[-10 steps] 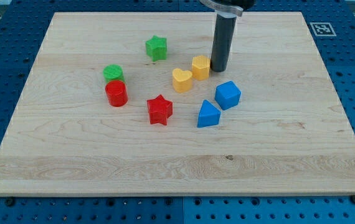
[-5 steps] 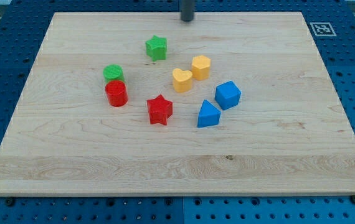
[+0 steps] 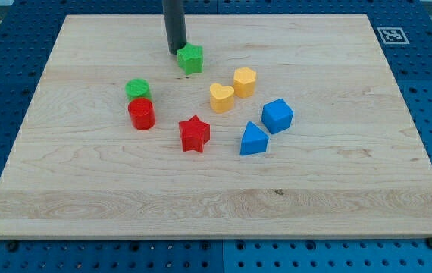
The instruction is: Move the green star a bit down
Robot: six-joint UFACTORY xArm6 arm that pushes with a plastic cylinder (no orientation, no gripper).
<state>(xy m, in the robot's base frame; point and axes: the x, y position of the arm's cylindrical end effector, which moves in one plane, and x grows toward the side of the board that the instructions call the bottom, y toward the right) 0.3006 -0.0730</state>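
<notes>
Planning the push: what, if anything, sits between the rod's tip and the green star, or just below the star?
Nothing visible does. My tip sits right beside the green star, at its upper left. The wood directly below it is bare.

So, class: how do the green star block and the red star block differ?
The green star block is green and nearer the view's top; the red star block is red and lower. My tip sits beside the green one, far from the red. Both are stars.
</notes>
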